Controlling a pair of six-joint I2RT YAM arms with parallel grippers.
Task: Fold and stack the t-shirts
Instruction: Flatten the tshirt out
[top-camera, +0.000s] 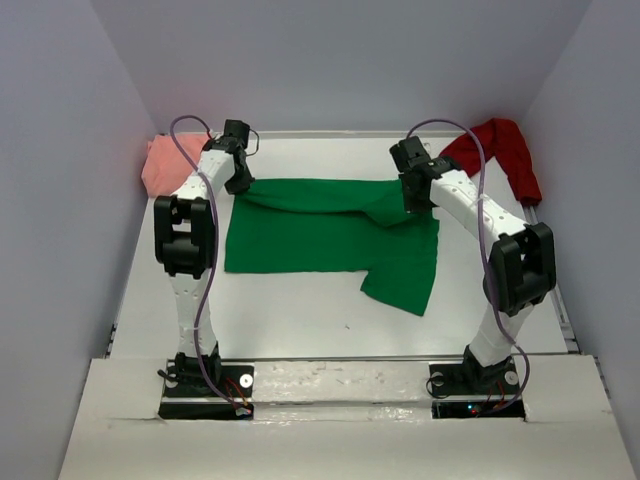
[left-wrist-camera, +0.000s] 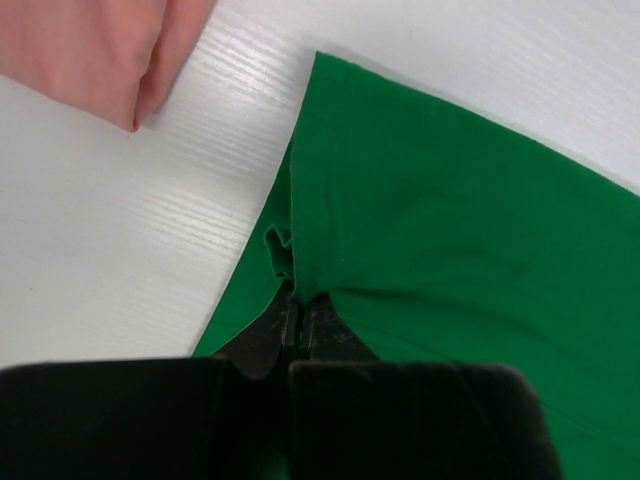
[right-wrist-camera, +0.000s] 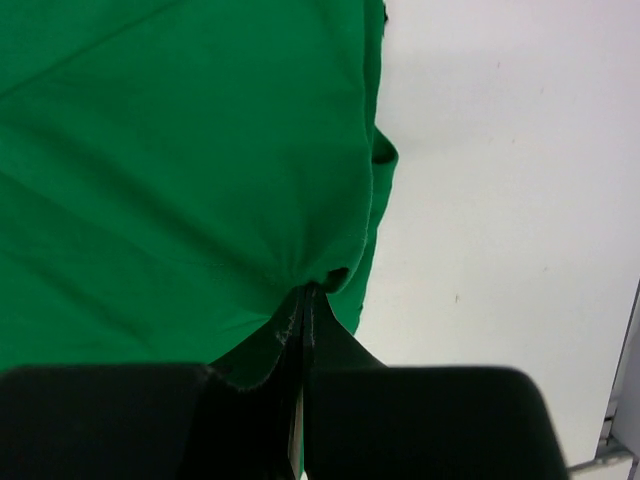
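A bright green t-shirt (top-camera: 330, 238) lies spread across the middle of the white table, its far edge lifted into a fold. My left gripper (top-camera: 240, 183) pinches the shirt's far left corner; in the left wrist view the gripper (left-wrist-camera: 297, 300) is shut on bunched green cloth (left-wrist-camera: 440, 220). My right gripper (top-camera: 412, 207) is shut on the far right edge, and the right wrist view shows the gripper (right-wrist-camera: 306, 296) with green cloth (right-wrist-camera: 180, 170) gathered at its tips. A salmon-pink t-shirt (top-camera: 165, 162) lies crumpled at the far left. A dark red t-shirt (top-camera: 503, 150) lies at the far right.
Grey walls enclose the table (top-camera: 300, 310) on the left, right and far sides. The pink shirt (left-wrist-camera: 90, 50) lies close to the left gripper. A metal rail (top-camera: 560, 300) runs along the table's right edge.
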